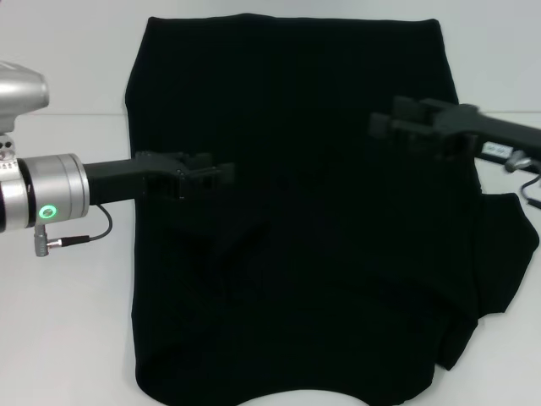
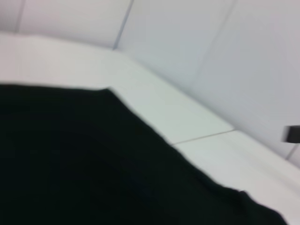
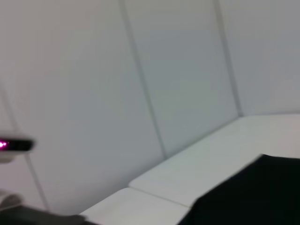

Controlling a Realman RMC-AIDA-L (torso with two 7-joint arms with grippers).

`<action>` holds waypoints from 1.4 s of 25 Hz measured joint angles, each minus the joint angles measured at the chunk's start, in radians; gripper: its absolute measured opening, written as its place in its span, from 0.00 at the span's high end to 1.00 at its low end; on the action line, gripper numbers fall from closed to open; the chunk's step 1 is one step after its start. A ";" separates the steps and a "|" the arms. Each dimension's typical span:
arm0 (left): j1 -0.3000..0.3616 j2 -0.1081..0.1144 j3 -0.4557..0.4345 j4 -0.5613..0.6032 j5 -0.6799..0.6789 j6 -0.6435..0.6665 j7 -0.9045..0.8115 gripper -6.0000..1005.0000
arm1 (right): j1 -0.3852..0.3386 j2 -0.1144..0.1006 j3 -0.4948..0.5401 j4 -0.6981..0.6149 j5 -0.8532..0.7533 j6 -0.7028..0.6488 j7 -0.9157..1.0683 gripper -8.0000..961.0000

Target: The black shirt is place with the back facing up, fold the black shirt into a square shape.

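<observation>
The black shirt (image 1: 321, 279) lies spread flat on the white table (image 1: 68, 321) and fills most of the head view. Its right sleeve (image 1: 507, 245) sticks out to the right; the left side runs as a straight edge. My left gripper (image 1: 221, 176) reaches in from the left and hovers over the shirt's left-middle part. My right gripper (image 1: 380, 128) reaches in from the right over the shirt's upper right part. Both are black against the black cloth. The left wrist view shows a shirt edge (image 2: 70, 164) on the table. The right wrist view shows a corner of cloth (image 3: 253, 197).
White table surface shows on the left (image 1: 59, 152) and the far right (image 1: 507, 372) of the shirt. A pale panelled wall (image 3: 140, 70) stands behind the table. A black cable (image 1: 80, 237) hangs under the left arm.
</observation>
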State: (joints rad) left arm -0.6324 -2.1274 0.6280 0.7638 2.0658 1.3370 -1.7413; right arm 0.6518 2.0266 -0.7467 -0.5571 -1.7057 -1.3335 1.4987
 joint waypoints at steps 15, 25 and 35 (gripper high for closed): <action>0.003 0.003 0.015 -0.020 0.047 0.100 0.149 0.17 | -0.015 -0.148 0.007 -0.069 -0.290 -0.026 0.618 0.24; -0.002 -0.022 0.153 -0.031 0.050 0.148 0.306 0.05 | -0.007 -0.154 0.014 -0.145 -0.602 -0.084 0.931 0.24; -0.005 -0.035 0.211 -0.041 0.042 0.128 0.333 0.05 | -0.014 -0.153 0.030 -0.137 -0.749 -0.018 1.022 0.24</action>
State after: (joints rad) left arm -0.6370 -2.1628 0.8392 0.7232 2.1079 1.4648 -1.4084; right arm 0.6379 1.8732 -0.7168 -0.6946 -2.4546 -1.3519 2.5209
